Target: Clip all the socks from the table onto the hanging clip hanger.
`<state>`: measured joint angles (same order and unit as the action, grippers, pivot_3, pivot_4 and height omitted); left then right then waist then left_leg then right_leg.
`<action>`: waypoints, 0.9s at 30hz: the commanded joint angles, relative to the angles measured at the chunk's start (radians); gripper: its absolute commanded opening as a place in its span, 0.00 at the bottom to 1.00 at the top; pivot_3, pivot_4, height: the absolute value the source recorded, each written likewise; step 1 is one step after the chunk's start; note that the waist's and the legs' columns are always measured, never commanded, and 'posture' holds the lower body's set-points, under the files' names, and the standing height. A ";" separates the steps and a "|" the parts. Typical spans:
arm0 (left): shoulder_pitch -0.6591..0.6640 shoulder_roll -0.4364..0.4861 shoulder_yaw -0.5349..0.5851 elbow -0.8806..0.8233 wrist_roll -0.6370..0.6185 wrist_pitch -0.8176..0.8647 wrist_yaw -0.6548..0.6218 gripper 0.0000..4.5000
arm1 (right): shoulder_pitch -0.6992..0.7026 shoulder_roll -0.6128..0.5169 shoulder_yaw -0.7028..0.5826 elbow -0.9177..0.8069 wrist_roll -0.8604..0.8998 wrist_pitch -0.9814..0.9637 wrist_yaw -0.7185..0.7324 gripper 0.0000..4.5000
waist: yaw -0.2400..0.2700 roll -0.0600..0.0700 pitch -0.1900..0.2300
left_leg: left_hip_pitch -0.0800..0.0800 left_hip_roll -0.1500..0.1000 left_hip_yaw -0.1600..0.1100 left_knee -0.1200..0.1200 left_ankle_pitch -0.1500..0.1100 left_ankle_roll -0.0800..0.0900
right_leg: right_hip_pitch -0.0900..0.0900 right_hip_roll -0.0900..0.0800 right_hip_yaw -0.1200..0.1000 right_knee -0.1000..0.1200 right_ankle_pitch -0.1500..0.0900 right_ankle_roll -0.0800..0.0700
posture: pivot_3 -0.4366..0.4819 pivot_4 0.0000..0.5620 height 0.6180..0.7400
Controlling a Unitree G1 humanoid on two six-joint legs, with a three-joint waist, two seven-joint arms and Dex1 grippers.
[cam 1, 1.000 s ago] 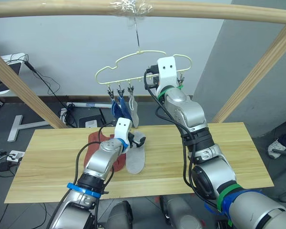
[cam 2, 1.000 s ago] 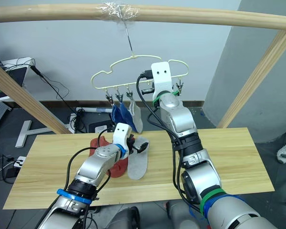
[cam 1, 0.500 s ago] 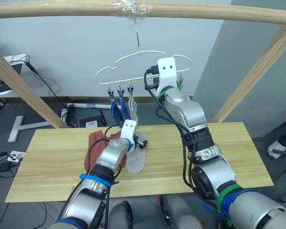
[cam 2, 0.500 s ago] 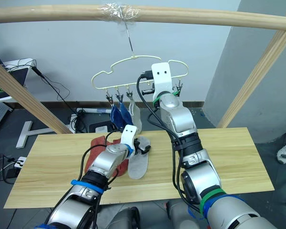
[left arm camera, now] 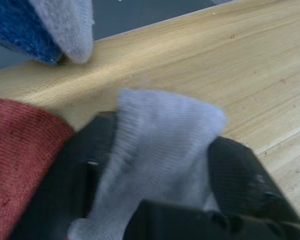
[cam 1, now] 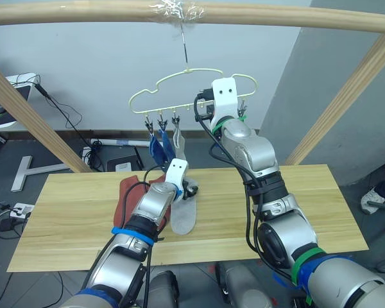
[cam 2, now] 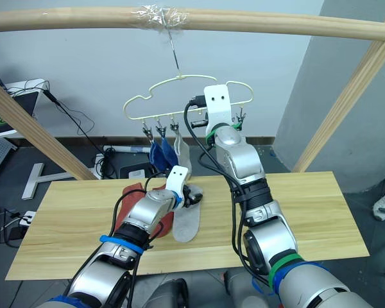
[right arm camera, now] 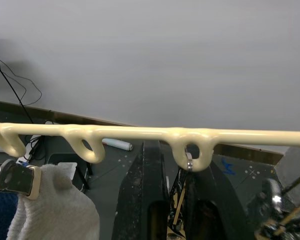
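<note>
Grey sock (left arm camera: pixel 160 145) sits between our left gripper's closing fingers for lifting, while our right gripper (right arm camera: pixel 177 200) closes around a clip (right arm camera: pixel 182 192) under the hanger (cam 1: pixel 186 83), ready to receive it.

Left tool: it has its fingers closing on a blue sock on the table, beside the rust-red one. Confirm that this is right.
Not quite. The sock in the left tool is light grey, not blue; the left wrist view shows the grey knit between the black fingers. It does lie on the table, beside the rust-red sock.
</note>
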<state>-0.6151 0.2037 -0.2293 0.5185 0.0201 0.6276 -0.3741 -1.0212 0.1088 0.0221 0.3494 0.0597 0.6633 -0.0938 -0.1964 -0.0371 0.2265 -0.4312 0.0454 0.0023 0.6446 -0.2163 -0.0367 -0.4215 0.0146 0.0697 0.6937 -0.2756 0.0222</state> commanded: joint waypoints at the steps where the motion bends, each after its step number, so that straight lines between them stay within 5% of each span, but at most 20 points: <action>1: 0.016 -0.001 -0.010 0.013 0.013 0.027 -0.016 0.46 | -0.035 0.007 -0.009 -0.048 -0.002 -0.012 -0.006 0.00 | 0.000 0.000 0.000 | 0.000 0.000 0.000 0.000 0.000 0.000 | 0.000 0.000 0.000 0.000 0.000 0.000 | 0.20 0.40 1.00; 8: 0.016 -0.002 -0.008 0.014 0.017 0.017 -0.032 0.00 | -0.033 0.007 -0.010 -0.051 -0.002 -0.013 -0.009 0.00 | 0.000 0.000 0.000 | 0.000 0.000 0.000 0.000 0.000 0.000 | 0.000 0.000 0.000 0.000 0.000 0.000 | 0.20 0.39 1.00; 27: -0.068 0.004 0.159 -0.329 -0.196 0.112 -0.171 0.00 | -0.051 0.030 -0.039 -0.103 0.046 0.078 0.014 0.00 | -0.001 0.000 0.000 | -0.001 0.000 0.000 -0.001 0.000 0.000 | 0.000 0.000 0.000 -0.002 0.000 0.000 | 0.19 0.38 1.00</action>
<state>-0.6546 0.2109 -0.0851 0.2512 -0.1529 0.7351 -0.5371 -1.0352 0.1281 -0.0061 0.3116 0.0921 0.7411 -0.0814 -0.1971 -0.0368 0.2267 -0.4322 0.0454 0.0023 0.6435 -0.2163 -0.0367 -0.4220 0.0146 0.0698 0.6911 -0.2756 0.0223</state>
